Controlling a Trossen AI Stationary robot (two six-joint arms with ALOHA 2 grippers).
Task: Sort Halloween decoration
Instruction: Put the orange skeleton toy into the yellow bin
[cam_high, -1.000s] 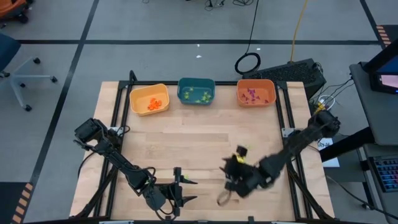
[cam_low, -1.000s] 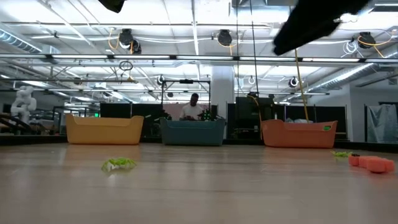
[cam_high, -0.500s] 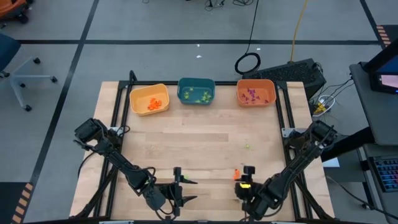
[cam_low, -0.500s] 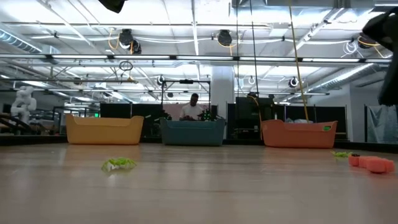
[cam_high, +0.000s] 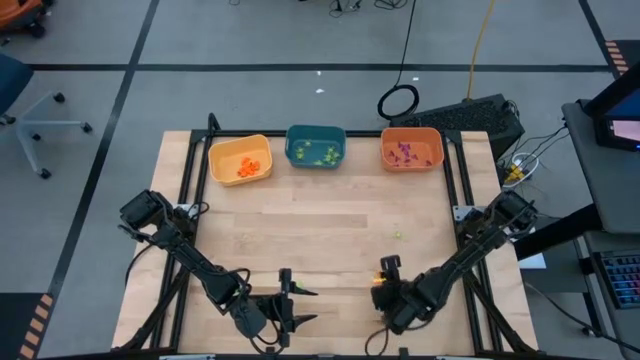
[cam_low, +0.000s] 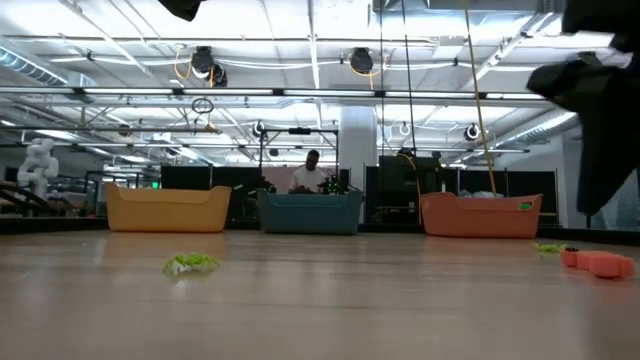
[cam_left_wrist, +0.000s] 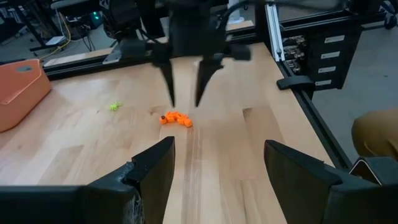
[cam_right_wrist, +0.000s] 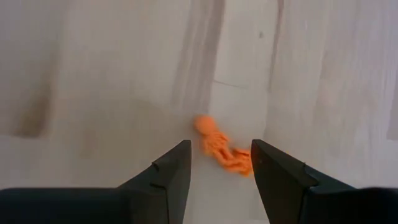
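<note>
An orange trinket (cam_right_wrist: 219, 148) of the Halloween decoration lies on the wooden table near its near right part (cam_high: 377, 283). My right gripper (cam_right_wrist: 217, 169) hangs open just above it, pointing steeply down, one finger on either side of it and touching nothing (cam_left_wrist: 185, 93). A small green trinket (cam_high: 397, 236) lies farther back, and another green one (cam_low: 190, 263) lies to the left. My left gripper (cam_left_wrist: 214, 168) waits open near the near edge (cam_high: 293, 300), pointing toward the right gripper.
Three bins stand along the far edge: a yellow bin (cam_high: 240, 160) with orange trinkets, a teal bin (cam_high: 316, 147) with green ones, and an orange bin (cam_high: 411, 148) with purple ones. Bare wood lies between the bins and the arms. A black frame rail (cam_left_wrist: 292, 81) borders the table.
My right gripper has come down over the orange trinket near the table's near right, rolling its wrist and tipping to point more steeply down. Its fingers have stayed apart. The trinkets have not moved.
</note>
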